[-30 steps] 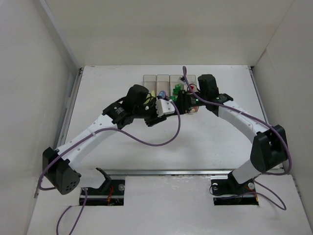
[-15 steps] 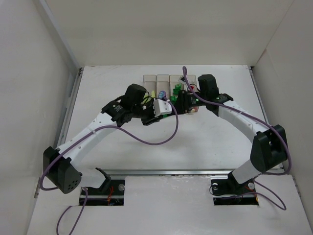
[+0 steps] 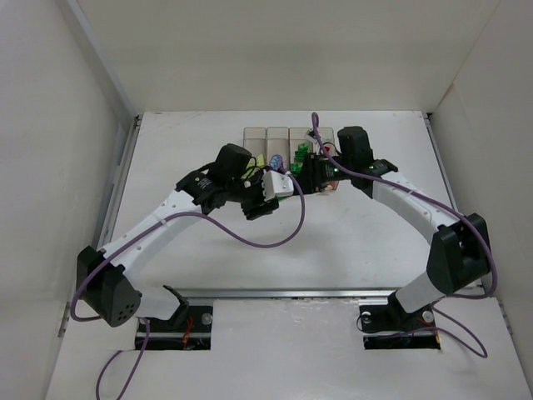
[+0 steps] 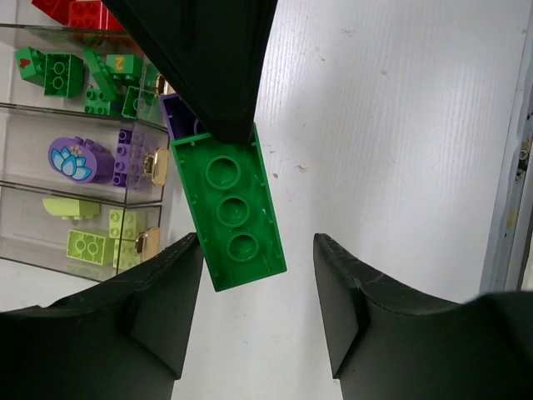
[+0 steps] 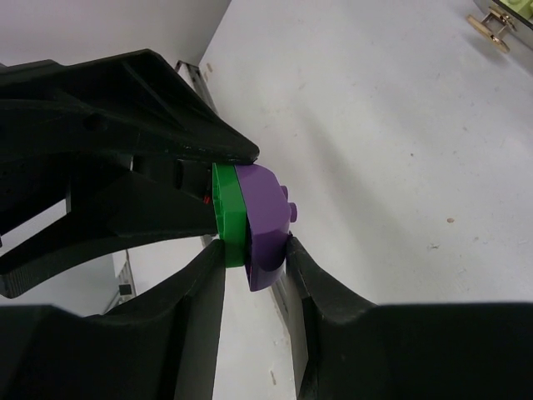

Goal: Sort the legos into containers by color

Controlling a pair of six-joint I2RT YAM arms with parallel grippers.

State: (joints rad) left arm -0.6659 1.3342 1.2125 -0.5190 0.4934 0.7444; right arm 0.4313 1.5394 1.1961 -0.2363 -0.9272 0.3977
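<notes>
Straight ahead of me stand the containers, where sorted legos lie in separate bins, green next to purple. My left gripper has its fingers spread. The free end of the long green brick stands between them with a gap on the right only, its left edge at the left finger. Its other end goes into my right gripper, whose fingers pinch the green-and-purple stack, one finger on the green side and one on the purple brick. I judge that the step is to take these two apart. To do it well, I should close the left fingers flat on the long edges of the green end, not on a corner. Because the right pinch presses the two together, a small tilt like a lever seems better than a straight pull. I should also keep low over the table, so that a piece which slips cannot jump far.
</notes>
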